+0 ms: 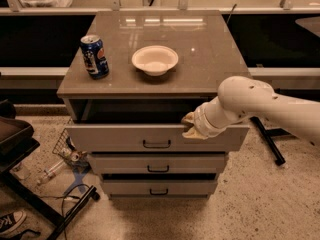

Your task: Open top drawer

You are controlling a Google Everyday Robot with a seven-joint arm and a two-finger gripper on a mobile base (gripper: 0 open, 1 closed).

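The top drawer (120,137) is a light-grey front panel with a small dark loop handle (156,144). It stands pulled out from the cabinet, with a dark gap showing behind its upper edge. My gripper (190,125) sits at the drawer's upper edge, right of the handle, at the end of my white arm (250,104) that reaches in from the right. Two shorter grey drawers (158,163) lie below it.
On the cabinet top (210,59) stand a blue soda can (94,56) at the left and a white bowl (155,60) in the middle. A black stand (30,184) and floor clutter (65,156) lie to the left. A dark bar (267,140) leans at the right.
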